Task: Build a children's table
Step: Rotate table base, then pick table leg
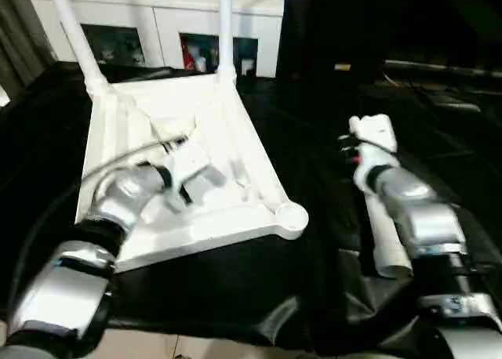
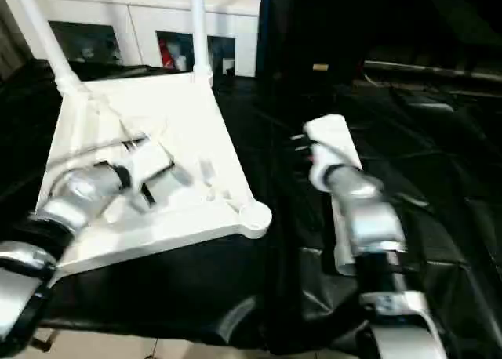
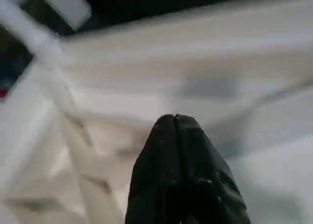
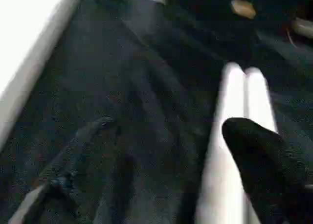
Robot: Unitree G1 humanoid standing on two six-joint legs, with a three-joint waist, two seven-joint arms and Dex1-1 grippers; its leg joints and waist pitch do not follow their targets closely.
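while the tabletop lies upside down on the black cloth, ribs facing up, two legs already stand in the far corner sockets, at about eleven and twelve o'clock from where i stand behind the robot. the near corner socket at five o'clock of the slab is empty, which i take as the next one to fill. the left end effector has its two black fingers pressed together, holding nothing, and hovers over the ribbed underside near the slab's middle, probably to steady it. out at three o'clock, two loose legs lie side by side on the cloth, touching. the right end effector hangs just above them with its fingers spread apart, one finger over a leg, ready, i'd guess, to close on one. a white cabinet stands beyond.
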